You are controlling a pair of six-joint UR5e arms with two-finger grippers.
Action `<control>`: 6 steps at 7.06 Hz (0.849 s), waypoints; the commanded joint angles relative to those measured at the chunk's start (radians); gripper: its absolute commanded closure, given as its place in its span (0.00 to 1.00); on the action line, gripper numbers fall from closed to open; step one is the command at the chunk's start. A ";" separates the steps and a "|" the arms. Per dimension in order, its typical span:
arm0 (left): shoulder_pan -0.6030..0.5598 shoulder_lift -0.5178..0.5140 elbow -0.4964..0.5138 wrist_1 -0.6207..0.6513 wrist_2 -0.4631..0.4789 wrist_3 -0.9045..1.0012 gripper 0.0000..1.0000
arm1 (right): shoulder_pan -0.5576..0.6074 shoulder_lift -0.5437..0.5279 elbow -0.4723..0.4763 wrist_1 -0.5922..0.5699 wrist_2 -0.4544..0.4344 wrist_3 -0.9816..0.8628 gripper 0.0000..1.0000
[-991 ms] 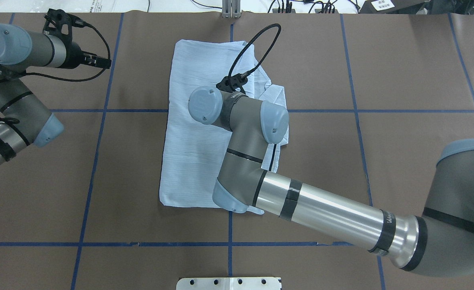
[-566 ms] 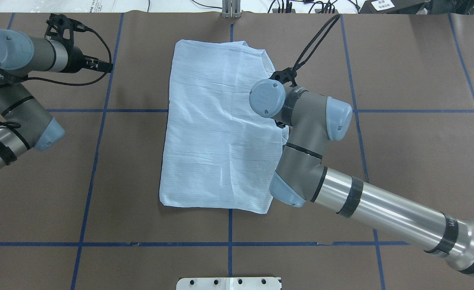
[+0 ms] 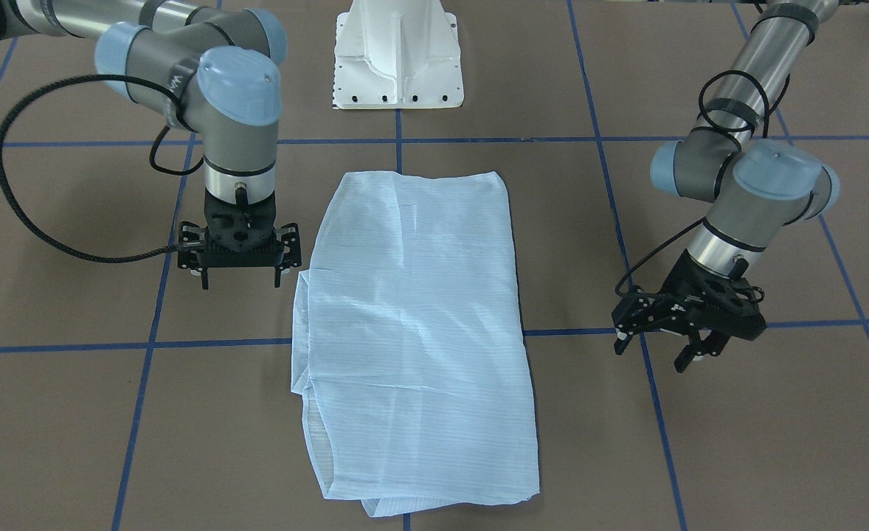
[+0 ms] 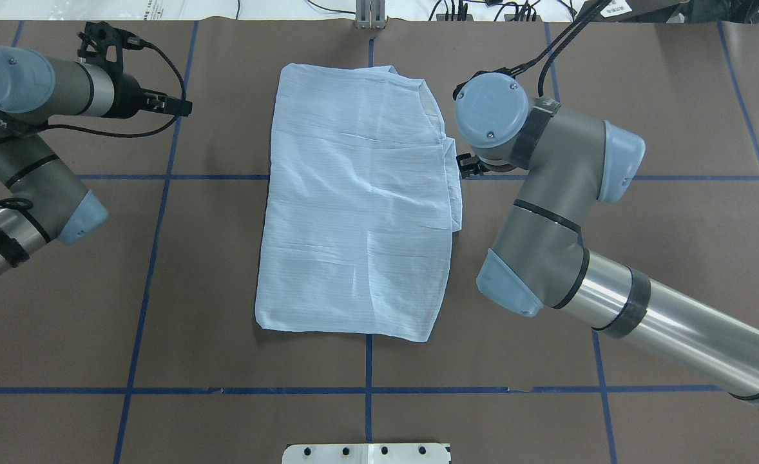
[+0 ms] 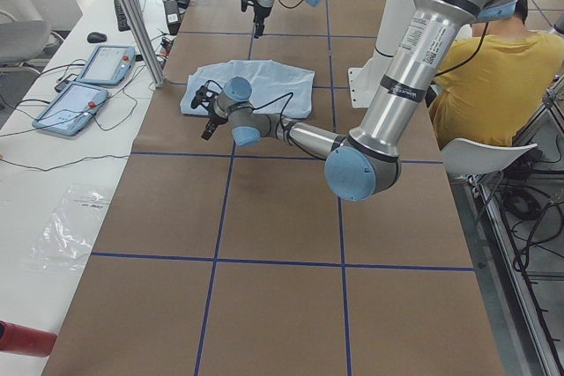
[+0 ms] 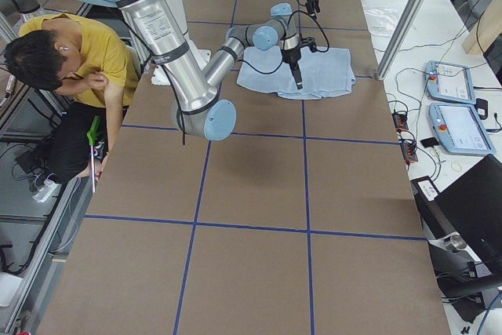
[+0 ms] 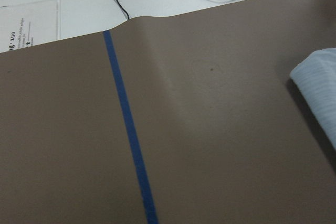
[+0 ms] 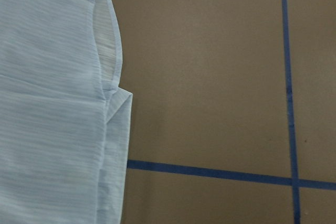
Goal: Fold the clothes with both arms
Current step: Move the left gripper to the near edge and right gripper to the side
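Robot's left first: the left claw (image 3: 652,352) hangs wide and empty, well apart from the shirt (image 4: 354,212). In the middle of your brown worktop (image 4: 212,270) the shirt lies flat, folded into a long panel. It's pale blue, finely striped and crinkled, with layered edges peeking out along its right side. Just beside that edge is the right claw (image 3: 241,282), spread wide and holding nothing.

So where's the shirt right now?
Overhead, the shirt lies flat at the centre of the table; the right gripper hangs just beside its edge, the left gripper farther off.
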 commanded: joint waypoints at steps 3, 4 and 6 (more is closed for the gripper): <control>0.395 0.123 -0.539 0.495 0.203 -0.404 0.00 | -0.029 -0.131 0.111 0.261 0.058 0.363 0.00; 0.491 0.120 -0.540 0.520 0.274 -0.486 0.00 | -0.031 -0.133 0.111 0.261 0.050 0.363 0.00; 0.579 0.120 -0.518 0.525 0.324 -0.548 0.01 | -0.040 -0.133 0.106 0.261 0.025 0.363 0.00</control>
